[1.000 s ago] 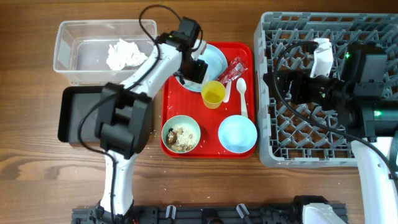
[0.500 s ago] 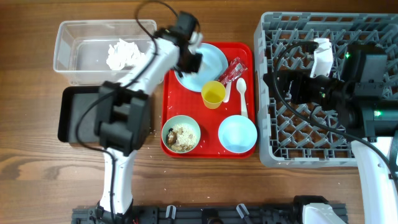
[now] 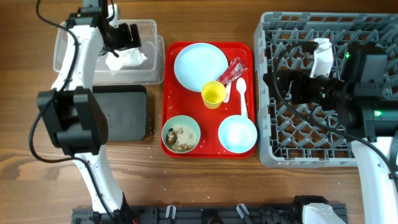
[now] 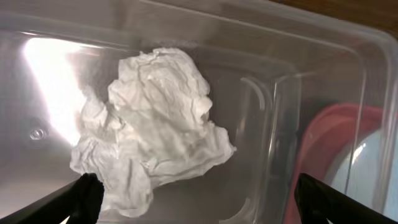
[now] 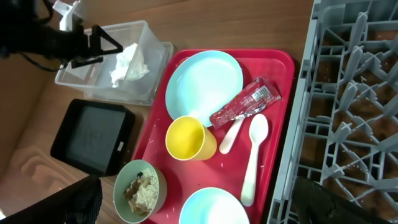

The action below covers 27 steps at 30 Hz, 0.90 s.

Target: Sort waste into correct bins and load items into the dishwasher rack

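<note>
While napkin lies in tub, wrapper: thin, slippery; pinch one end.
Left gripper, right gripper: apart, empty.

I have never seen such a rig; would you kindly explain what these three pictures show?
Two robot arms work at a table. One picture looks down from above; the others come from cameras on each wrist. The left gripper hangs open over a clear tub holding a crumpled napkin, beside a black tray. The right gripper is open above the dishwasher rack. A red tray carries a plate, yellow cup, green bowl of rice, light blue bowl, wrapper, fork and spoon. Nothing is held.
</note>
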Tool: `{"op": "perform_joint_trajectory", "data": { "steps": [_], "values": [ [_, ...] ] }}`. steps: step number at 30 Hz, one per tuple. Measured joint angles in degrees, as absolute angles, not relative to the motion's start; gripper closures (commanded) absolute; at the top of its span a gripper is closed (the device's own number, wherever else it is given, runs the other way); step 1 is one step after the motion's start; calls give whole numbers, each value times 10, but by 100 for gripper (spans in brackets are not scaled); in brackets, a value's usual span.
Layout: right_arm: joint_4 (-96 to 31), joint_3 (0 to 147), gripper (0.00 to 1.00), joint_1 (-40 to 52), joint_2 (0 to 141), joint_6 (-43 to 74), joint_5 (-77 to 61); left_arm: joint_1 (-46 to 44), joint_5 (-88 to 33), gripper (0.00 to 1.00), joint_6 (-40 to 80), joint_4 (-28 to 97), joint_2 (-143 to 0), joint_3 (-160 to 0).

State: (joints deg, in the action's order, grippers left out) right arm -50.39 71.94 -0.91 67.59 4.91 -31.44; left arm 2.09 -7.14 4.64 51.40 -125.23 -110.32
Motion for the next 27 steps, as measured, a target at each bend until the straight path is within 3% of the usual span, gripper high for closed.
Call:
{"op": "perform_joint_trajectory", "data": {
  "steps": [8,16,27],
  "values": [
    [-504,719,0,-9,676,49,-314,-27,-76,6,30,510,-1221,-1104],
    [-504,719,0,-9,676,49,-314,-269,-95,14,-88,483,-1220,-1118],
    [-504,719,0,-9,676,49,-310,-349,-88,16,-158,380,-1314,-1118]
  ]
}}
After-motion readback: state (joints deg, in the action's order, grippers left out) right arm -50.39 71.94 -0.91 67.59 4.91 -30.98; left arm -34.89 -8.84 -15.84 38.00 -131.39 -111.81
